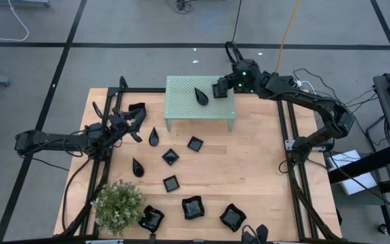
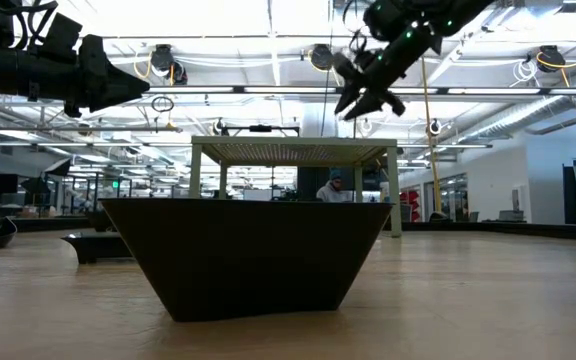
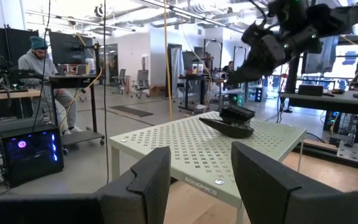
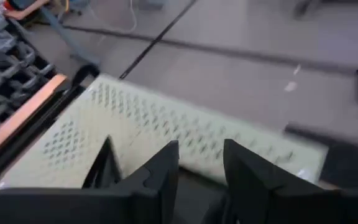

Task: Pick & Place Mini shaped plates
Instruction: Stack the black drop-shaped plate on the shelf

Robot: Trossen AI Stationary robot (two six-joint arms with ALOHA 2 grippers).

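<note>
Your right gripper [image 1: 223, 86], fingers parted and seemingly empty, hangs over the mint-green stand [image 1: 181, 102] beside a teardrop plate [image 1: 201, 95] and a square plate [image 1: 220, 90], while your left gripper [image 1: 135, 124], also parted and empty, waits nearer the table's teardrop plate [image 1: 154, 137].

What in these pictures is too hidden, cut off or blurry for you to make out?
- Low view: a dark dish close to the camera blocks most of the table; the other plates hide behind it.
- High view: a plate is partly under the plant; another dark piece is cut by the bottom edge.
- Right wrist view: motion blur; the fingers hide what lies beneath on the stand.
</note>
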